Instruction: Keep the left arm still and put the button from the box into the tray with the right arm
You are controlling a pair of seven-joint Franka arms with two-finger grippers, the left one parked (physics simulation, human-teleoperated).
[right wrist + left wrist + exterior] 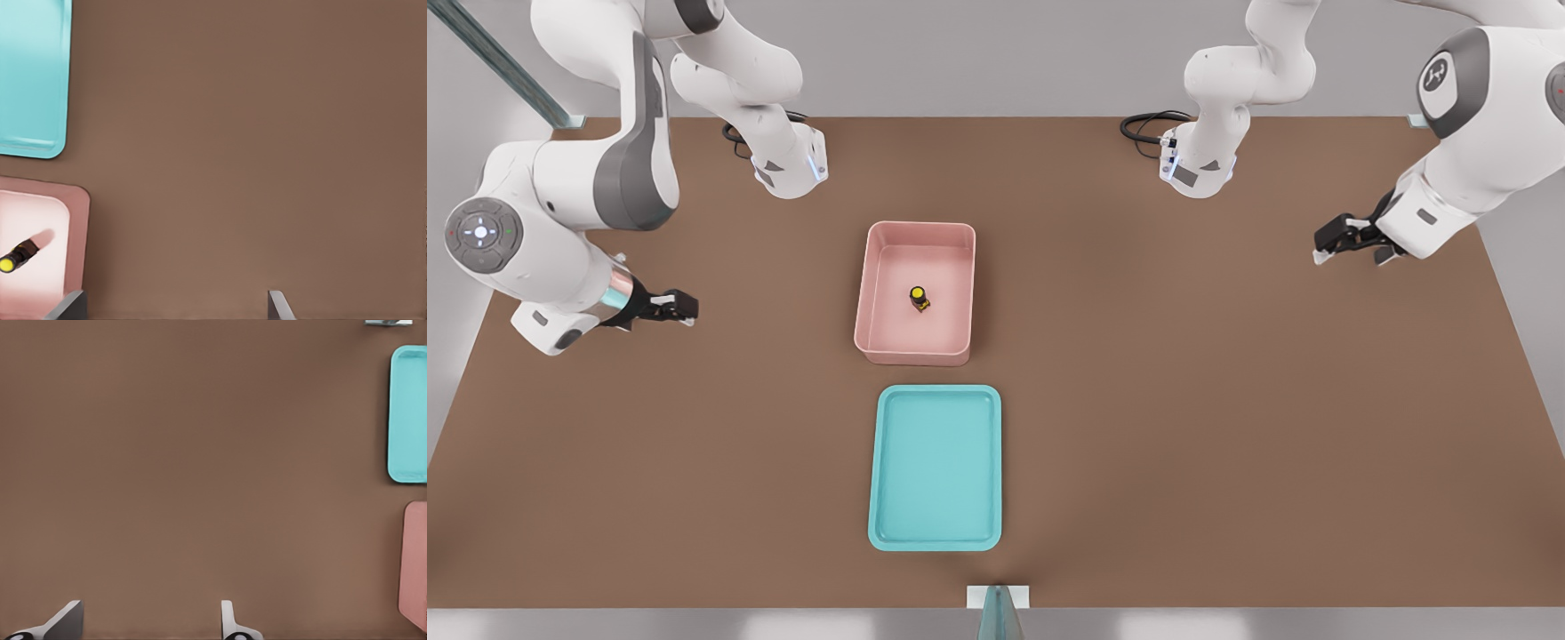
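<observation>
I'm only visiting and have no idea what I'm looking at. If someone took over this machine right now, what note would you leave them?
Gripper: open, holding nothing, hanging over bare table at the front view's left, well away from the box.
Button: standing on the floor of the pink box, near its middle.
Teal tray: beside the box, nothing in it.
Done: nothing yet.
Left: reach into the box, grip the button, lift it out, set it in the tray.

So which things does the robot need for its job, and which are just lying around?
For the job:
- yellow button, standing in the pink box
- teal tray, empty
- right arm's claw, open, above the table on the front view's left, away from the box

Just lying about:
- brown table
- black cables
</observation>
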